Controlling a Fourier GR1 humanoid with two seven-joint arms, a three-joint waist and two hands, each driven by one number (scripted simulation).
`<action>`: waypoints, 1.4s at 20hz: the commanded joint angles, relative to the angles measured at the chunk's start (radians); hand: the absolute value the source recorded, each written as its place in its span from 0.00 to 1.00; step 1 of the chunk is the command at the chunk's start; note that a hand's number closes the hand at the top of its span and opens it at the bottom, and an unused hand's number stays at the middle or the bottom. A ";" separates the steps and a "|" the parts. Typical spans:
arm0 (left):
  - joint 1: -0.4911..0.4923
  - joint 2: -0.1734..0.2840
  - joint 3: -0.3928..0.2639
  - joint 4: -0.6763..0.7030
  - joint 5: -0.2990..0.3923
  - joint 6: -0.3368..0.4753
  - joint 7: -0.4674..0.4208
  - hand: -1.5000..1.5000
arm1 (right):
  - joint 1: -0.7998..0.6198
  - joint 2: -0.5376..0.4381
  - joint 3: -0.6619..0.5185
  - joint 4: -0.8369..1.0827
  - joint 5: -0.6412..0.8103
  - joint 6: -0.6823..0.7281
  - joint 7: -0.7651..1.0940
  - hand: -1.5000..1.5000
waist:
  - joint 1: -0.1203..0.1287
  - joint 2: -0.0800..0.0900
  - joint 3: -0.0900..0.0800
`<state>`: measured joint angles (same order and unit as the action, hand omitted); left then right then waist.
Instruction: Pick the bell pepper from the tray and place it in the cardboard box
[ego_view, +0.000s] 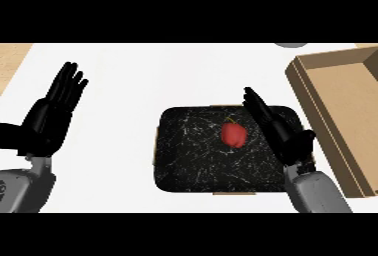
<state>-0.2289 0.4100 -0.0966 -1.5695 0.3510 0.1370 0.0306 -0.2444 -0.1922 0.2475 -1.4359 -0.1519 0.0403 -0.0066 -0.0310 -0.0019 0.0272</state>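
The left hand rests at nine o'clock, fingers straight and together, pointing up. At centre, the red pepper lies on the black tray. The right hand, fingers straight, hovers just at the pepper's three o'clock. The box stands at two o'clock.

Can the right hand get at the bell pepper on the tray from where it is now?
Probably yes. The right hand is open over the tray's right side, just right of the bell pepper, with nothing between them.
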 joint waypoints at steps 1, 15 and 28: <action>-0.012 0.002 0.006 0.020 -0.011 -0.012 0.029 0.50 | -0.016 0.035 -0.004 -0.074 0.051 -0.102 0.071 0.00 | 0.024 0.000 -0.028; 0.237 0.043 0.076 -0.046 0.095 -0.027 0.146 0.50 | 0.074 -0.133 0.072 -0.538 0.792 -0.562 0.177 0.00 | 0.019 -0.011 -0.030; 0.227 0.015 0.061 -0.029 0.074 -0.027 0.118 0.50 | -0.087 -0.198 0.271 -0.530 1.099 0.189 0.957 0.00 | 0.044 -0.005 -0.037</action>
<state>-0.0026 0.4523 -0.0165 -1.6053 0.4337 0.1071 0.1623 -0.2450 -0.4232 0.4643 -1.9632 0.9001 0.0266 0.7467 0.0007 -0.0124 -0.0097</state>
